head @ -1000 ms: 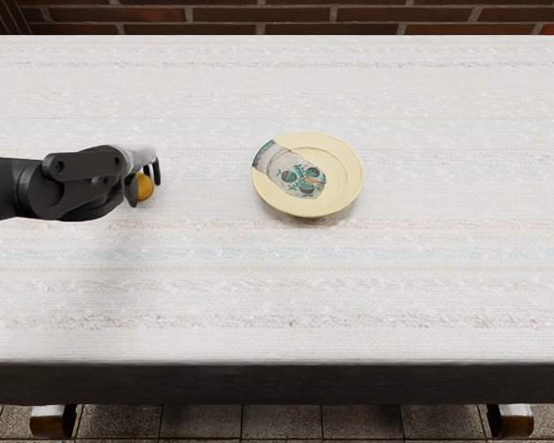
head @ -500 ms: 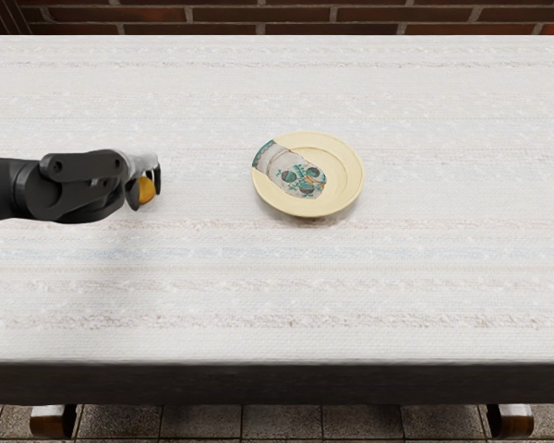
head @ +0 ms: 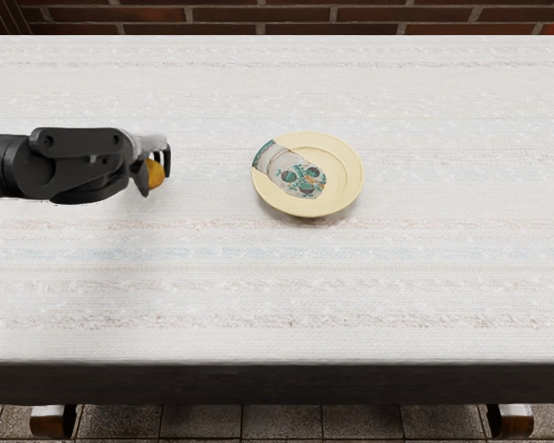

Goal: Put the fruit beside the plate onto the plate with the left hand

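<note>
Fruit (head: pixel 155 173) is held in the left robot hand (head: pixel 131 165), well left of the plate (head: pixel 351 172) on the counter (head: pixel 397 277). It should be carried level over the plate's middle — then lowered before release.

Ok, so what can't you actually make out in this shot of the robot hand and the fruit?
Head view only.
The fruit: the left robot hand covers most of it, so its kind is unclear.
Whether the fruit is clear of the table: the robot hand hides its underside.
The left arm: cut off by the left edge.
The motif on the plate: too small.
</note>
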